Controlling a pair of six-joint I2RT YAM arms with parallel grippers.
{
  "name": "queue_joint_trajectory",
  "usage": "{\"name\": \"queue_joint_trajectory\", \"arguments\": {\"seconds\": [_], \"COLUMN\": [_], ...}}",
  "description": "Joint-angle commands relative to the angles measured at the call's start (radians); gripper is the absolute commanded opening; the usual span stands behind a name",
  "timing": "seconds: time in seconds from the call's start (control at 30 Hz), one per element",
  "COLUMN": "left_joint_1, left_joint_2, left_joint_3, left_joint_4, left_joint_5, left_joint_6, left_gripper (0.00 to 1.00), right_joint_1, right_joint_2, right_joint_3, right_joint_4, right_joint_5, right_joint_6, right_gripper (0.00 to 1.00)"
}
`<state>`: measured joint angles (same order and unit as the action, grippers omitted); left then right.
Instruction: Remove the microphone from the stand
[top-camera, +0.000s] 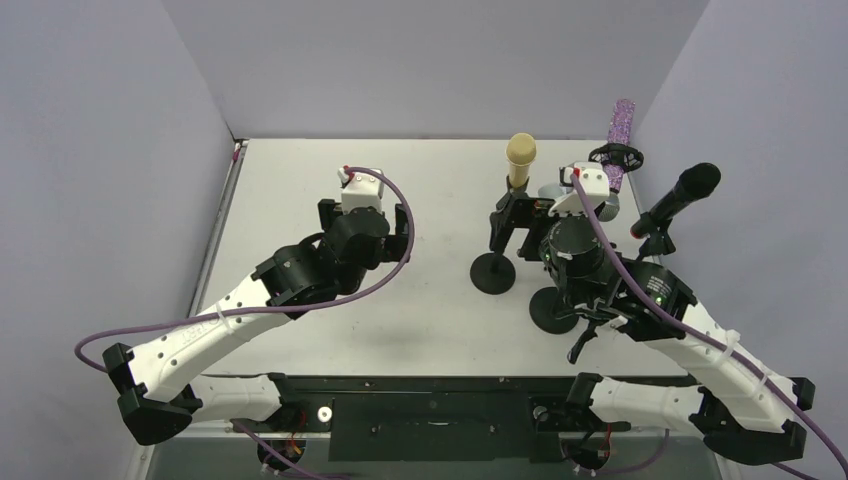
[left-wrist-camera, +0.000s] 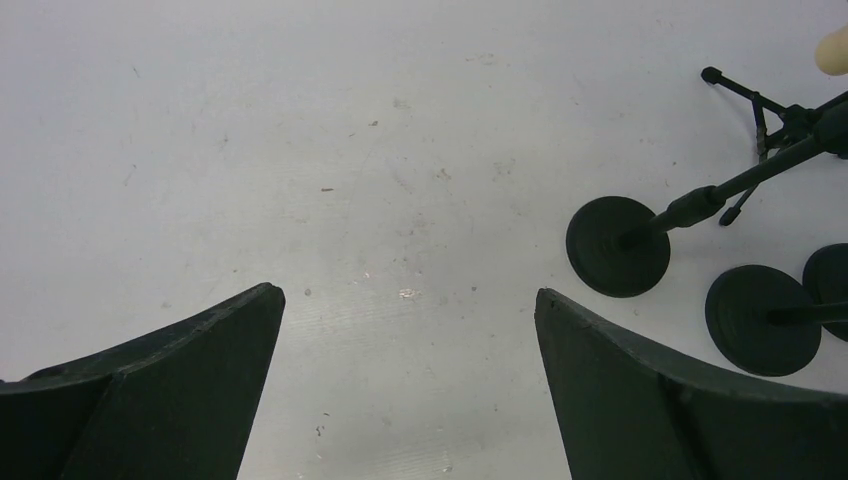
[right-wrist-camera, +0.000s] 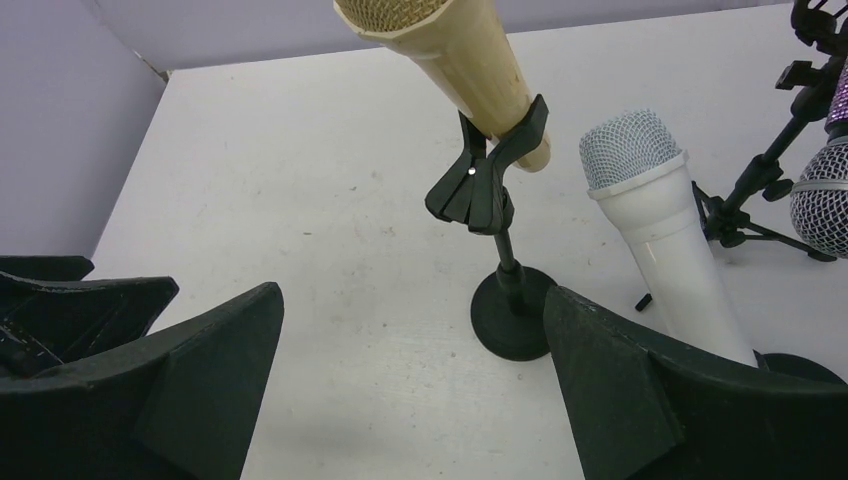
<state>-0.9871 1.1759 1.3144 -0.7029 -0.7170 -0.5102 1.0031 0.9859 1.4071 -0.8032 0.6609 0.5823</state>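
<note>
A gold microphone sits tilted in the black clip of a stand with a round base; it also shows in the right wrist view. My right gripper is open and empty, level with the clip; in its own view the stand's base lies just inside the right finger. My left gripper is open and empty over bare table to the left of the stands, jaws wide apart in its own view.
A white microphone stands right of the gold one. A purple glitter microphone is on a tripod stand at the back right, a black microphone on a stand at the far right. Round bases crowd the right side.
</note>
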Motion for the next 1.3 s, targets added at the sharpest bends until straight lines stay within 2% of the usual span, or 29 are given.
{"name": "queue_joint_trajectory", "arguments": {"seconds": [0.0, 0.13, 0.3, 0.47, 0.73, 0.9, 1.27], "left_joint_1": [0.003, 0.004, 0.001, -0.021, -0.123, -0.138, -0.151], "left_joint_2": [-0.009, -0.025, -0.026, 0.016, 0.193, 0.307, 0.501], "left_joint_3": [0.051, 0.03, -0.01, -0.036, 0.065, 0.123, 0.255], "left_joint_4": [0.056, 0.128, 0.274, 0.446, 0.62, 0.707, 0.833], "left_joint_5": [-0.016, 0.036, 0.137, 0.227, 0.201, 0.227, 0.173], "left_joint_6": [0.008, 0.054, 0.086, 0.127, 0.248, 0.276, 0.332], "left_gripper": [0.96, 0.96, 0.96, 0.96, 0.96, 0.96, 0.97], "right_joint_1": [-0.001, -0.016, -0.025, -0.032, -0.106, -0.162, -0.218], "right_joint_2": [-0.048, -0.088, -0.093, -0.116, -0.104, -0.081, -0.097], "right_joint_3": [-0.005, -0.02, 0.042, 0.045, 0.108, 0.128, 0.111], "right_joint_4": [0.048, 0.023, -0.071, -0.071, -0.052, -0.041, -0.02], "right_joint_5": [0.044, 0.063, 0.079, 0.058, 0.028, -0.032, -0.097], "right_joint_6": [-0.02, -0.018, -0.022, -0.044, -0.096, -0.101, -0.071], "right_gripper": [1.0, 1.0, 1.0, 1.0, 1.0, 1.0, 1.0]}}
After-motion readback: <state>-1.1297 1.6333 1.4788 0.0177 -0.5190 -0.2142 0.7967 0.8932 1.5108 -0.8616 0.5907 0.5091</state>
